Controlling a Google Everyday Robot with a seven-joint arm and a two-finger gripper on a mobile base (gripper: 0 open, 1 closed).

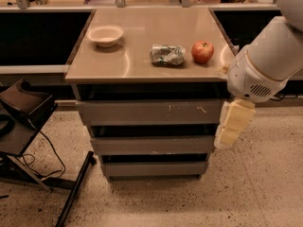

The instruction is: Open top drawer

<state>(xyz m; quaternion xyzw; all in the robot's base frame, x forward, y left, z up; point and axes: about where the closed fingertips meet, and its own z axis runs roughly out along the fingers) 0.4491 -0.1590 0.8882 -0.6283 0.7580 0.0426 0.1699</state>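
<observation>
The top drawer point(142, 113) is the widest of three grey drawer fronts under the counter. It sits pushed in, with small pale scratches right of centre. My gripper point(233, 124), cream-coloured, hangs down from the white arm point(265, 60) at the right end of the top drawer's front. It overlaps the right edges of the top and middle drawer point(149, 145) fronts. Whether it touches the drawer I cannot tell. The bottom drawer point(154, 169) is narrower still.
On the counter top point(128, 65) stand a pale bowl point(105, 34), a crumpled foil bag point(167, 54) and a red apple point(202, 51). A black stand point(23, 112) with legs and a cable is at the left on the speckled floor.
</observation>
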